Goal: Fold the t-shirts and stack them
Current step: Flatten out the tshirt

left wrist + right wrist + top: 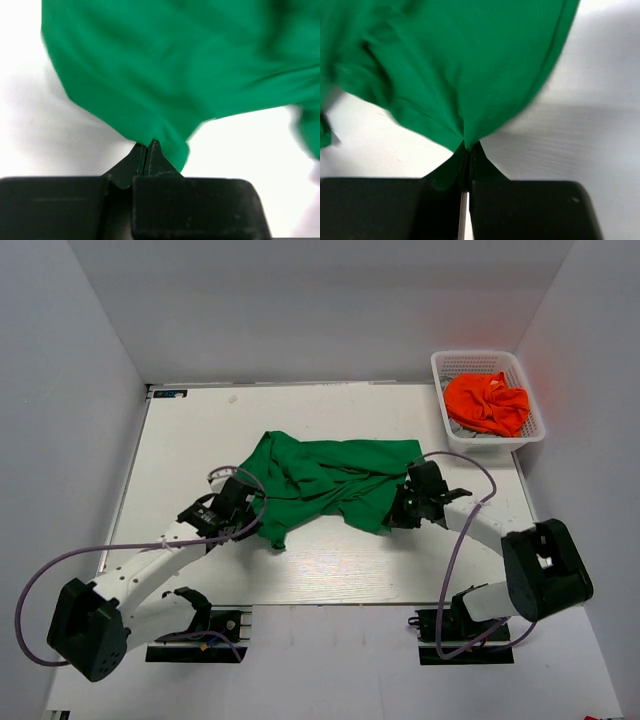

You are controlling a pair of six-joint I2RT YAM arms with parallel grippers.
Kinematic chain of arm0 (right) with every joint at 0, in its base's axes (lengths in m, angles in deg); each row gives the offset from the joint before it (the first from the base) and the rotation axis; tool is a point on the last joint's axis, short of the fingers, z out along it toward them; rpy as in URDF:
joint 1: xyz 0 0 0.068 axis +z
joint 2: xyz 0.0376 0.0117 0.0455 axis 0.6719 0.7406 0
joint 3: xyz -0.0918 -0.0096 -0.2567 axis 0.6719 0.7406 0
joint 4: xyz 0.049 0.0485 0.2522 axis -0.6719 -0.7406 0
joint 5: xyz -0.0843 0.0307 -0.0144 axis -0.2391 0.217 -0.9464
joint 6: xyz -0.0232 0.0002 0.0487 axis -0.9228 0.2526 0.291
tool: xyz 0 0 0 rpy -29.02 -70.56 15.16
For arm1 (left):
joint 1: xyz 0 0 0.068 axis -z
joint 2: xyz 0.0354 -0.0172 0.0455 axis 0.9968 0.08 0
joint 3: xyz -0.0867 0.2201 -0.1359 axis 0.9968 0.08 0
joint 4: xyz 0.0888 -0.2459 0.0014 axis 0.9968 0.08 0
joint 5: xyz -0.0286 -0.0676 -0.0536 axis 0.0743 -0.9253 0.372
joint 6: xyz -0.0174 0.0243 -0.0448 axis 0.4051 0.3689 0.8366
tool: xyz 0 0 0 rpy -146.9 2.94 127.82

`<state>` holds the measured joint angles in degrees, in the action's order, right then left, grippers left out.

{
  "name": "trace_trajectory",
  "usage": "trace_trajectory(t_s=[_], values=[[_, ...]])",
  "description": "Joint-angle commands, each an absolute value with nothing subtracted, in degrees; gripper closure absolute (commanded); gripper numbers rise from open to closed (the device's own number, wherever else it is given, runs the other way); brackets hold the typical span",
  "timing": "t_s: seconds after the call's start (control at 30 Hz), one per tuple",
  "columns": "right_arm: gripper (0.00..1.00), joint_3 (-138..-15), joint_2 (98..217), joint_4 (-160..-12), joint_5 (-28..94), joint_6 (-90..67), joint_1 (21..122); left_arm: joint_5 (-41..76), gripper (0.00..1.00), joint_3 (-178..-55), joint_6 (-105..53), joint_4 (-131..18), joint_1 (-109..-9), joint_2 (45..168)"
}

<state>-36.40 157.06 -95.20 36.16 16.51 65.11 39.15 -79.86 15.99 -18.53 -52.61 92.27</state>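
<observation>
A deep green t-shirt (325, 480) lies crumpled across the middle of the white table. My left gripper (248, 508) is at its left edge, shut on a pinch of the green cloth (150, 75); in the left wrist view the gripper (147, 146) has its tips pressed together under the fabric. My right gripper (400, 508) is at the shirt's right side, likewise shut on green cloth (470, 65), with the gripper (468, 146) nipping a bunched fold. A bright orange t-shirt (487, 403) sits wadded in the basket at the back right.
A white lattice basket (445, 390) stands at the table's back right corner. Grey walls close in on the left, the back and the right. Purple cables loop from both arms over the table's near part (330, 570).
</observation>
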Motion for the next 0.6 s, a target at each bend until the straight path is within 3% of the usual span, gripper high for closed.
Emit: trace_trajectory(t_s=[0.0, 0.27, 0.57], values=[[1.0, -44.19, 149.87, -99.2, 29.27, 13.79, 65.16, 46.32, 1.0, -88.34, 13.5, -19.03, -52.36, 87.93], [1.0, -60.54, 136.58, -106.94, 12.49, 12.82, 64.63, 58.8, 1.0, -107.16, 8.4, -21.4, -52.36, 80.11], [1.0, -80.58, 132.96, -111.43, -4.57, 6.76, 64.54, 64.6, 1.0, -121.66, -5.03, -28.44, -52.36, 77.47]])
